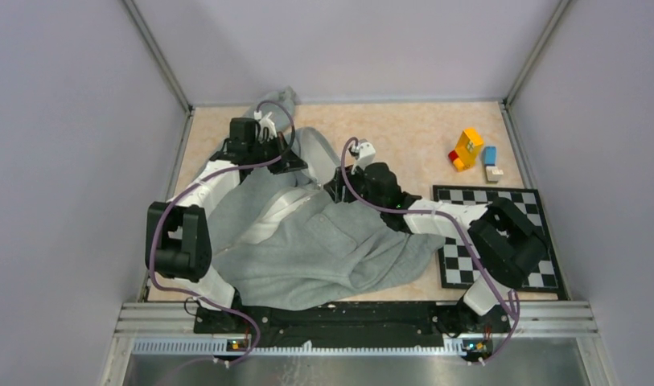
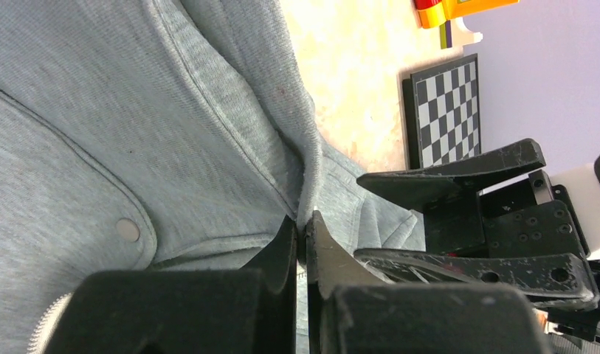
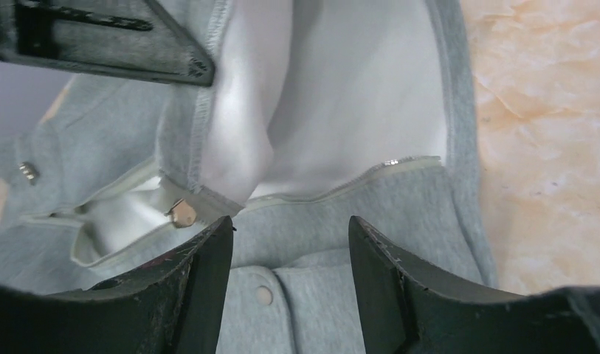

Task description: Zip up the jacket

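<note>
Grey fleece is covering the middle of the table (image 1: 404,137) in the top view: the jacket (image 1: 323,249) is lying rumpled and unzipped, one corner spilling onto the chessboard (image 1: 456,257). A pale strip of its open front is running from the near left up toward both grippers. The left gripper (image 1: 285,163) is working at the jacket's open front, near the middle of the cloth, and the right gripper (image 1: 337,191) is reaching in from the right, just beside it.

From the left wrist, the fingers are pressing together and pinching a raised fold of the jacket's edge, with the seam running straight into the closed tips. A snap (image 2: 127,229) is sitting to the left of the grip. The right gripper's spread jaws are hanging just to the right, close by.

From the right wrist, the jaws are standing apart with nothing between them, hovering over the grey front panel. The slider (image 3: 182,214) is lying just off the tip of the left-hand finger in this view, outside the gap and not between the fingers. The zip (image 3: 333,184) is stretching away from it up to the right, across the line of the jaws, with white lining (image 3: 341,96) showing beyond. The right gripper is much the nearer of the two to the slider. By my judgement it is needing a small sideways shift toward that finger's side before closing, while the left is holding the cloth taut
</note>
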### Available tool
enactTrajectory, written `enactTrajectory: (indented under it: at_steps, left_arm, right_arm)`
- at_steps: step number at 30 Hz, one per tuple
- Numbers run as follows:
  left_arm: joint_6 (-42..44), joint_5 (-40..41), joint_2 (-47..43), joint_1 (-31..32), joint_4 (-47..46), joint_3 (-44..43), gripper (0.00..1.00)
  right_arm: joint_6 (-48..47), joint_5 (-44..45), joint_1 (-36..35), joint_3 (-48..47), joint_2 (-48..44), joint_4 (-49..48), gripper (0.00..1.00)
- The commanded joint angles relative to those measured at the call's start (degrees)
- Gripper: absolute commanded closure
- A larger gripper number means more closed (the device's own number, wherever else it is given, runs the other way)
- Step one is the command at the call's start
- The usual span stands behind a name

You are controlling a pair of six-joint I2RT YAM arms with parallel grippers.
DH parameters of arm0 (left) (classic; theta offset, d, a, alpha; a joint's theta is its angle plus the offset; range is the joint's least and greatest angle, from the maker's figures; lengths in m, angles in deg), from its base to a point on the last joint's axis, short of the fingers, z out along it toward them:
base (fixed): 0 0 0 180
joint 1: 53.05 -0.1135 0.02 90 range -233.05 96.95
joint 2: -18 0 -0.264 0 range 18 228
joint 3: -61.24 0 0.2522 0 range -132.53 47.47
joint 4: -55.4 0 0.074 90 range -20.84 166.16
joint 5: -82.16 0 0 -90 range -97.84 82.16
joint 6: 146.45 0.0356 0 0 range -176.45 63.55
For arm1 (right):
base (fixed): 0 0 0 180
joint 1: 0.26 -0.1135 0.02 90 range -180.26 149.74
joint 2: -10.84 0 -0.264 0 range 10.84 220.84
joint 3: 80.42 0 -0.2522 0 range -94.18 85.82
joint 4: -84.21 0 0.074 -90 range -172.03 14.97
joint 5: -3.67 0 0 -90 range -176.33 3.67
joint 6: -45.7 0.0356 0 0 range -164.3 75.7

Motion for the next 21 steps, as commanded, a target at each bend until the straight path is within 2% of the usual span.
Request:
enactTrajectory:
  at_steps: [1, 3, 7, 10, 13, 21]
  left_arm:
    - [-0.1, -1.1, -3.3, 0.0, -2.5, 0.7, 1.00]
    - [-0.3, -1.7, -3.1, 0.0, -2.4, 0.5, 1.00]
    - [-0.5, -1.6, -3.3, 0.0, -2.8, 0.8, 1.00]
    - [-0.8, -3.0, -3.1, -0.1, -2.7, 0.5, 1.00]
    - [-0.6, -2.1, -3.0, -0.1, -2.9, 0.7, 1.00]
    - [-1.3, -3.8, -2.2, -0.3, -3.2, 0.5, 1.00]
  right_arm:
    - [2.7, -6.8, 0.7, 3.8, -3.7, -10.7, 0.42]
    - [2.7, -9.1, 1.0, 5.7, -4.3, -15.0, 0.43]
    - [5.0, -12.1, 2.8, 8.0, -4.4, -21.0, 0.52]
    - [4.3, -15.4, 3.1, 10.1, -3.9, -26.5, 0.53]
    - [1.4, -18.4, 3.1, 9.8, -3.1, -26.2, 0.54]
    - [-0.8, -18.7, 1.8, 6.1, -1.0, -22.1, 0.55]
